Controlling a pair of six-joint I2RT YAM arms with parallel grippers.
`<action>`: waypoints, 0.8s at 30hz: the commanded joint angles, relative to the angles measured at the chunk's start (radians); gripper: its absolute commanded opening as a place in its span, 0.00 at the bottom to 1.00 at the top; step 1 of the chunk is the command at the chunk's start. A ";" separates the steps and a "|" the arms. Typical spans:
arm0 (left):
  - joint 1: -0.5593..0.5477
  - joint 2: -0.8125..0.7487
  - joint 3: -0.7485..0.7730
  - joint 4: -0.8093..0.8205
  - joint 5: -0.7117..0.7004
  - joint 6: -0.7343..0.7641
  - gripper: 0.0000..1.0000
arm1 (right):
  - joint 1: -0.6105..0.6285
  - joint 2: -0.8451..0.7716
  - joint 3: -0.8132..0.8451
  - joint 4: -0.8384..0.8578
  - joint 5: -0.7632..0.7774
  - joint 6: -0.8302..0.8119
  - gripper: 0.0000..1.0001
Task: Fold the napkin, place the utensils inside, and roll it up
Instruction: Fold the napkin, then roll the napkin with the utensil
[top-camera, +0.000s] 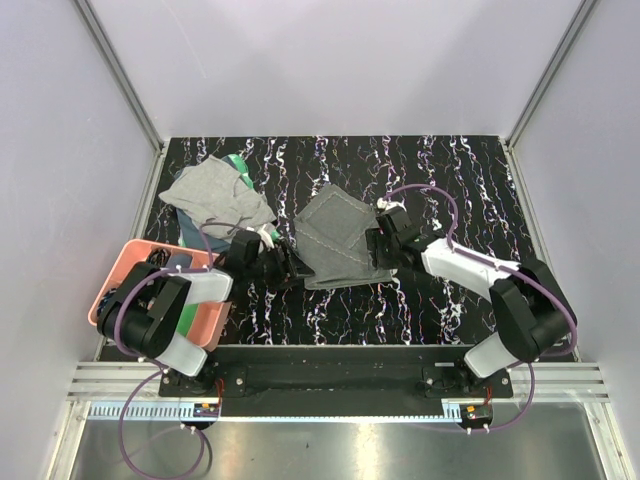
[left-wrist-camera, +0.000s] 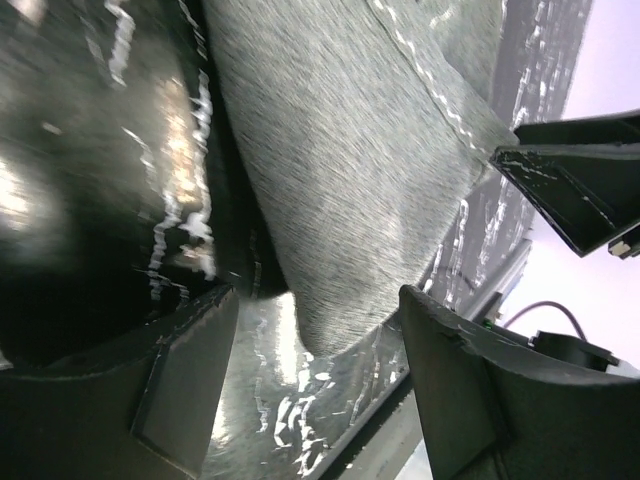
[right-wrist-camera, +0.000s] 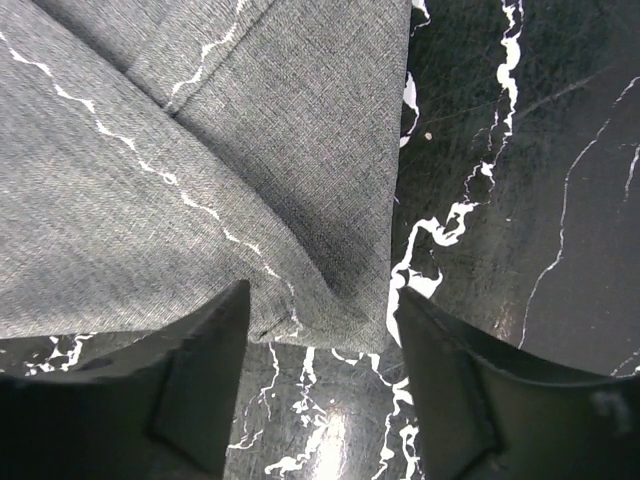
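Item: napkin (top-camera: 335, 240). Dark grey cloth with stitched hems, lying flat at the centre of the black marbled table (top-camera: 450, 170). One layer seems to lie over another, so the fold looks done or nearly so.

Item: left gripper (top-camera: 290, 266). Low at the napkin's 8 o'clock corner. Its fingers (left-wrist-camera: 180, 380) stand well apart with the cloth's edge between them on the table. Nothing is clamped.

Item: right gripper (top-camera: 377, 245). At the napkin's 3 o'clock edge. Its fingers (right-wrist-camera: 200, 390) are spread wide, with the napkin's corner lying loose between them. Hold released, grasping nothing.

Item: spoons. Not made out in any view.

Other: pink tray (top-camera: 125, 262) at the table's 8 o'clock. A lighter grey cloth (top-camera: 215, 195) lies at 10 o'clock, over a green item (top-camera: 237, 163).

Step in hand, by my reckoning: the close of folding, with both grippers free at the cloth.

Next move calls for: a check that the fold lies square. After that, one gripper should go for a spoon and lay it across the cloth.
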 joint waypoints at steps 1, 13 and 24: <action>-0.039 0.021 -0.034 0.107 0.004 -0.074 0.71 | -0.005 -0.067 0.007 0.001 0.028 0.007 0.74; -0.083 0.045 -0.046 0.135 -0.039 -0.123 0.57 | 0.004 -0.158 0.000 0.045 -0.095 0.025 0.83; -0.091 0.072 -0.031 0.164 -0.057 -0.149 0.32 | 0.194 -0.175 -0.068 0.213 -0.021 -0.103 0.83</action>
